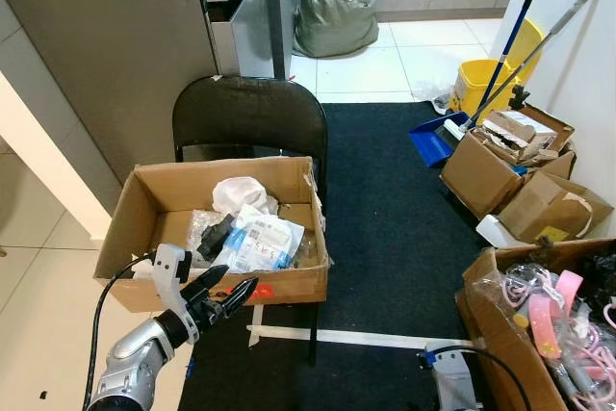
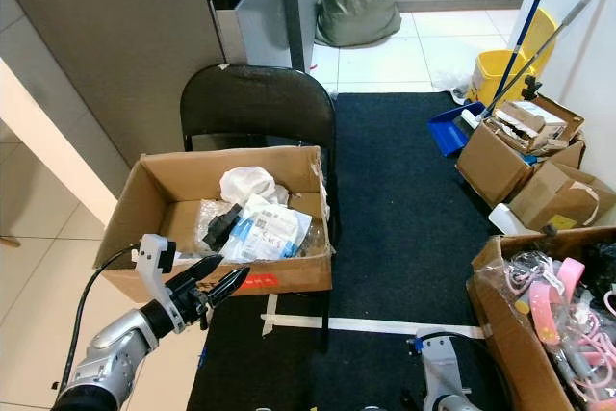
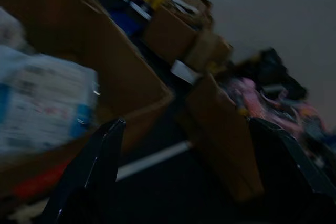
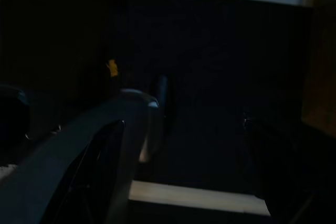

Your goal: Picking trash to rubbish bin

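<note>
Dark carpet point(image 1: 385, 199), left pincer point(image 1: 234, 293) raised before cardboard box point(image 1: 154, 204)

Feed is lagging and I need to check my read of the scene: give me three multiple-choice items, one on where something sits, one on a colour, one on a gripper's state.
1. The cardboard box of trash rests on:
A. the black folding chair
B. the tiled floor
C. a table

2. The bucket by the mops is:
A. red
B. yellow
C. green

3. The left gripper is:
A. shut on a white bag
B. open and holding nothing
C. inside the box

Answers:
1. A, the black folding chair has its backrest rising behind the box.
2. B, it is plainly yellow.
3. B, in the left wrist view its fingers stand apart with nothing between them.
</note>
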Controlling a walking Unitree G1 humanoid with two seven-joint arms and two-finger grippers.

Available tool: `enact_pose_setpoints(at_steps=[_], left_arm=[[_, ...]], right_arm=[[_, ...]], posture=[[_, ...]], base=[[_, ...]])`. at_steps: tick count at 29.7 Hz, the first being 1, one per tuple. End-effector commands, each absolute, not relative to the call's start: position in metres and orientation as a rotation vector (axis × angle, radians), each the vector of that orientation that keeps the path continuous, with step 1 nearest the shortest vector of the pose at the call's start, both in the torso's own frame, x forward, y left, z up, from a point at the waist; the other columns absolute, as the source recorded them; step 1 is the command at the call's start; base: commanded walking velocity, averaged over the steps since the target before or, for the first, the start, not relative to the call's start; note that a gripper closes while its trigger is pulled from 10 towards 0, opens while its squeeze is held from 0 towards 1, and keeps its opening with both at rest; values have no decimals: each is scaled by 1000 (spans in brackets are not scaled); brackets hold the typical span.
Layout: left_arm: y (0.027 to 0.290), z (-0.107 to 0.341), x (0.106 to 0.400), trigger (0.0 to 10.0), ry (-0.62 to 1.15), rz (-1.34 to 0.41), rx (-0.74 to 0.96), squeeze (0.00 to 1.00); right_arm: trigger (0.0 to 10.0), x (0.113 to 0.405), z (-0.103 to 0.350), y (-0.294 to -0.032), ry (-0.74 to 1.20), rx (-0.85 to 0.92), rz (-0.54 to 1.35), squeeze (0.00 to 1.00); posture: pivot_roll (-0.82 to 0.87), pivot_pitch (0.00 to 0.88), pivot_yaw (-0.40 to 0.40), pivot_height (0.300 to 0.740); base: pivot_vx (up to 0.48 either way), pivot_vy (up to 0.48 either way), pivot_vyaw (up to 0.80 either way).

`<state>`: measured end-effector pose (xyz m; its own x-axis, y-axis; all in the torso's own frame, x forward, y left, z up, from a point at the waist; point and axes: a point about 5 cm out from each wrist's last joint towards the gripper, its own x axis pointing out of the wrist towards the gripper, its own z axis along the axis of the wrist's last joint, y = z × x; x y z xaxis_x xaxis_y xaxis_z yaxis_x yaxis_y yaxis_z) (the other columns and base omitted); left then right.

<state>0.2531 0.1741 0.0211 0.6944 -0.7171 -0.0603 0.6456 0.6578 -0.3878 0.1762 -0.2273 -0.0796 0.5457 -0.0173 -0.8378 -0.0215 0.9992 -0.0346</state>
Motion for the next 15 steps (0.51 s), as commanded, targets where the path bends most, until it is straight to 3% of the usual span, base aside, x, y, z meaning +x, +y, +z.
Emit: enact_pose_setpoints(at_steps=[1,5,13,15], left_arm=[[169,16,245,10000,249,-837,-371,0],[157,-5,238,10000,369,-792,-387,0],[155,-20,221,10000,460,-780,-406,0],[156,-20,221,10000,463,-775,-409,0]], right_arm=[[10000,185,-76,-220,953,4,15,0],[10000,216,-62,-203,853,53,98,0],[10000,218,-61,-200,852,33,117,0],[10000,215,-63,-201,861,31,116,0]], posture=[[-15,63,81,740],[-13,66,81,740],[-5,73,79,740],[-2,74,79,740]], base=[[0,0,0],[0,0,0],[0,0,0],[-356,0,0]])
